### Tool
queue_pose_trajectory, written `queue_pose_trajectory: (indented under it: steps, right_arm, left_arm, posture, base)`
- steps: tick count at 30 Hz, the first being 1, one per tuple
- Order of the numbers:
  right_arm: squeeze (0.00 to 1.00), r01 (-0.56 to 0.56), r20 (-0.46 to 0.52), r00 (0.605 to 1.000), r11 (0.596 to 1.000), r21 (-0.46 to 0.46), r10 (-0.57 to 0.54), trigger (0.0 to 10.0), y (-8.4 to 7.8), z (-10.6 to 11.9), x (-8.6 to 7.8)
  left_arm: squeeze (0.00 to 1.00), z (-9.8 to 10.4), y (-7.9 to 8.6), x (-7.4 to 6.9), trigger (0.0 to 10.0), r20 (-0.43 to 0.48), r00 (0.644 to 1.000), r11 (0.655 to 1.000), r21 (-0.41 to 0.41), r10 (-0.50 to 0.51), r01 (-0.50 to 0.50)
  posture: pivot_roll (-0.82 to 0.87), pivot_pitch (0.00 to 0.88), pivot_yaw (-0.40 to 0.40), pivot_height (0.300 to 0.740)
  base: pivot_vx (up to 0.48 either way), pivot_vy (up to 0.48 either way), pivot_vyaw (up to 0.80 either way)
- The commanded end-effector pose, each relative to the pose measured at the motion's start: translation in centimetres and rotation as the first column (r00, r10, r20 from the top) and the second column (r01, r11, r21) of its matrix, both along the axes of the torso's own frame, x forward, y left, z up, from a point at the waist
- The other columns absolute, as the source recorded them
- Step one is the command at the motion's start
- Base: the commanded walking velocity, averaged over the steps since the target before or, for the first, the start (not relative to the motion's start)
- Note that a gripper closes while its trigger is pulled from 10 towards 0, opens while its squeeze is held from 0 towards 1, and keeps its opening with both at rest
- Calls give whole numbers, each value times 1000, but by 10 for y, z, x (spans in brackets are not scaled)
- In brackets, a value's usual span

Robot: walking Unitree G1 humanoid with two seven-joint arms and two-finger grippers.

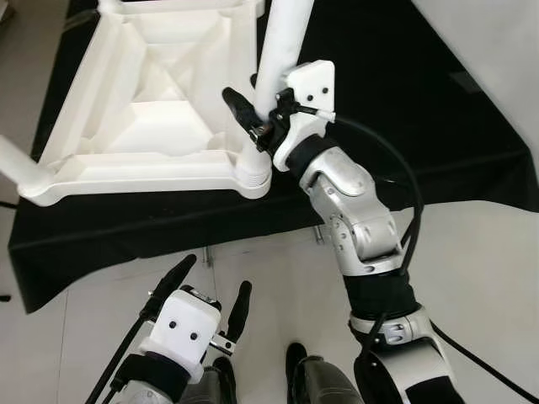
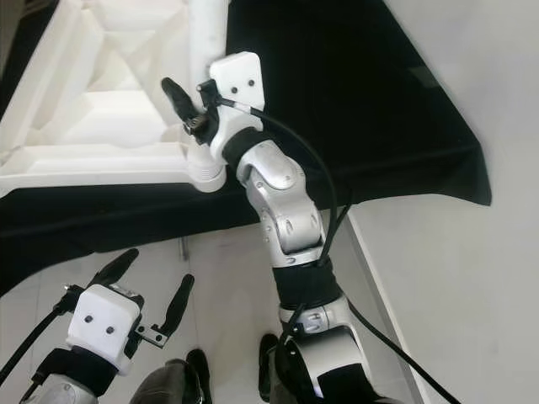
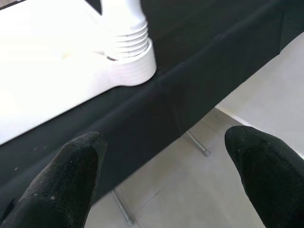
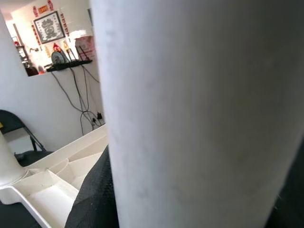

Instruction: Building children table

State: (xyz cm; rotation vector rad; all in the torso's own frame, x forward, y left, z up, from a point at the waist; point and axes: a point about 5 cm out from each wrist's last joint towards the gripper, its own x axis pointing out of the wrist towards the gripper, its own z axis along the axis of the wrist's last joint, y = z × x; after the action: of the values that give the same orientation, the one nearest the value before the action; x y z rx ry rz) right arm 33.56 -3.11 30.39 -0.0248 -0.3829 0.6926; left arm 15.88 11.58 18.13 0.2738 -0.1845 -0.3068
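The white children's table top (image 1: 143, 109) lies upside down on a black-covered table (image 1: 396, 109). A white table leg (image 1: 282, 42) stands upright in the ribbed socket (image 1: 253, 177) at the top's near right corner. My right gripper (image 1: 263, 108) is shut on this leg just above the socket, one black finger (image 1: 238, 106) showing on the leg's left side. In the right wrist view the leg (image 4: 199, 114) stands close between the fingers. A second white leg (image 1: 21, 168) sticks out at the near left corner. My left gripper (image 1: 216, 276) hangs open and holding nothing, low in front of the table edge.
The black cloth's front edge (image 3: 190, 80) runs just below the socket corner, with a thin metal table support (image 1: 318, 236) under it. Light floor tiles (image 1: 488, 278) spread in front and to the right. My feet (image 1: 299, 362) stand close to the table.
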Motion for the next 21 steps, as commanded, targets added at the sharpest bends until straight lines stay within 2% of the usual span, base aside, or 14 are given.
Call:
queue_pose_trajectory:
  steps: [1,4,6,10,12,17,20,21]
  right_arm:
    - [0,26,-214,975,990,-135,-55,10000,-7,-50,17]
    - [0,-7,-179,984,988,-151,-21,10000,-7,-45,17]
    - [0,-156,-120,984,965,-209,133,10000,0,-37,11]
    - [0,-224,-98,974,947,-231,206,10000,1,-33,9]
    - [0,-289,-75,957,915,-281,280,10000,0,-27,10]
    - [0,-377,-110,926,864,-334,362,10000,-1,-17,22]
    - [0,-429,-139,903,839,-333,407,10000,0,-11,29]
    - [0,-470,-161,883,825,-313,441,10000,1,-6,30]
  left_arm:
    - [0,-8,1,-1,10000,-32,999,1000,17,4,-3]
    - [0,-8,1,0,10000,-29,1000,1000,18,5,-4]
    - [0,-8,0,0,10000,-28,1000,1000,18,4,-4]
    - [0,-7,0,1,10000,-27,1000,1000,17,3,-3]
    - [0,-7,0,1,10000,-27,1000,1000,17,2,-1]
    - [0,-7,-1,0,10000,-28,1000,1000,14,-4,4]
    - [0,-7,-2,-1,10000,-30,1000,1000,12,-7,7]
    - [0,-7,-2,-2,10000,-30,1000,1000,10,-7,7]
  posture:
    - [9,377,5,740]
    - [8,376,4,740]
    - [9,375,5,740]
    - [9,377,6,740]
    - [9,377,6,740]
    - [13,386,5,740]
    - [16,389,2,740]
    - [20,396,-4,740]
  base:
    - [0,0,0]
    - [0,0,0]
    - [0,0,0]
    - [0,0,0]
    - [0,0,0]
    - [0,0,0]
    - [0,0,0]
    - [0,0,0]
